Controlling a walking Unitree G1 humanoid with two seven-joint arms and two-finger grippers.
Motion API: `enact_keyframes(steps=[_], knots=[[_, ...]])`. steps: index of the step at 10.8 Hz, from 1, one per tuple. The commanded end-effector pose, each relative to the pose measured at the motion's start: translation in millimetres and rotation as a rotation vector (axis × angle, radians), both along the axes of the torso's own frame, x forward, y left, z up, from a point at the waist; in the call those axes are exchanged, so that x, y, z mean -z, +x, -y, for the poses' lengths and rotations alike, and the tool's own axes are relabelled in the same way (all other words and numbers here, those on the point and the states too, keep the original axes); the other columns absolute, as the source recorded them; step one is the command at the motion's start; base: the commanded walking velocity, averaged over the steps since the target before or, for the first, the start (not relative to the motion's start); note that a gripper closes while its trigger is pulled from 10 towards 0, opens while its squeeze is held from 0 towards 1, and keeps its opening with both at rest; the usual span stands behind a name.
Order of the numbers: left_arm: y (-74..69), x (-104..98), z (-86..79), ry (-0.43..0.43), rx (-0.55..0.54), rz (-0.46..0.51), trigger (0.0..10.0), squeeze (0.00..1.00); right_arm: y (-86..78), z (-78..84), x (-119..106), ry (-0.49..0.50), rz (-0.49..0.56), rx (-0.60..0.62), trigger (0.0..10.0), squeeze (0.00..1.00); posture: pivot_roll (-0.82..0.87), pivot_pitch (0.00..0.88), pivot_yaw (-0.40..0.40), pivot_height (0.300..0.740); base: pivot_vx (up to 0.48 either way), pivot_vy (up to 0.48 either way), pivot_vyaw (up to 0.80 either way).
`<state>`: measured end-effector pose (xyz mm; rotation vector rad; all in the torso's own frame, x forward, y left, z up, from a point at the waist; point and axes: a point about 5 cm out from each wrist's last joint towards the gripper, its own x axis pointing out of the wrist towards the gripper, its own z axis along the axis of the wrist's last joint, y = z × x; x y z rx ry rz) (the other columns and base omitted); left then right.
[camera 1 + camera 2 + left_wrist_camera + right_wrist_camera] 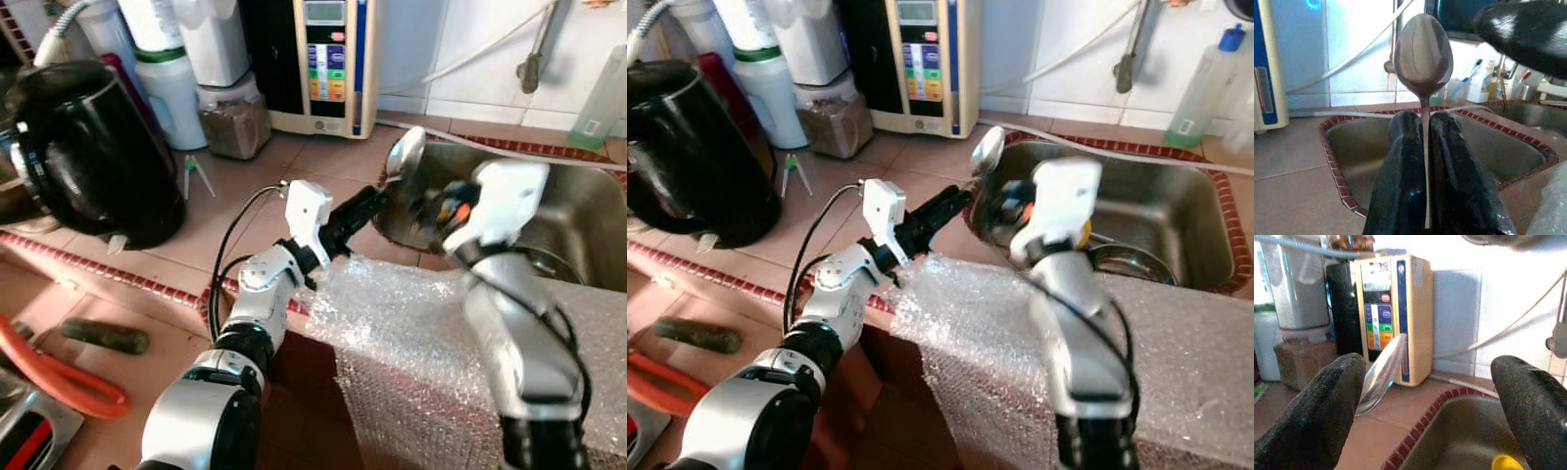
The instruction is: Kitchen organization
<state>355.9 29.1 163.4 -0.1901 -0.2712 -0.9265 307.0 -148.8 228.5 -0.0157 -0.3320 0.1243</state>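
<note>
2 silver arms with black joints, white wrist housings, black cables.

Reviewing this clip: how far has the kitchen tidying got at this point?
Done: the left gripper is shut on a spoon, held bowl-up at the edge of the sink. In hand: the right gripper is open beside the spoon's bowl, possibly for a handover. Left: the spoon is not yet put down, and the green-handled tool and the dark cucumber-like item lie on the tiled counter.
</note>
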Motion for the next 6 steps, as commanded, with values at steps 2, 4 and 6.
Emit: enact_keyframes(steps=[2, 4, 6], knots=[[-3.4, -3.1, 6.5, -0.023, 0.021, 0.022, 0.0, 0.0, 8.6, 4.0, -4.2, 0.046, 0.013, -0.019, 7.8, 0.0, -0.18, 0.029, 0.076, 0.74, 0.0, 0.0, 0.0], [-4.0, -2.4, 7.2, -0.024, 0.024, 0.02, 0.0, 0.0, 18.4, 3.8, -8.8, 0.086, 0.018, -0.045, 0.0, 0.0, -0.18, 0.03, 0.074, 0.74, 0.0, 0.0, 0.0], [-5.2, -1.7, 9.1, -0.026, 0.032, 0.018, 0.0, 0.0, 26.5, -5.3, -9.9, 0.109, 0.003, -0.117, 0.0, 0.0, -0.18, 0.031, 0.074, 0.74, 0.0, 0.0, 0.0]])
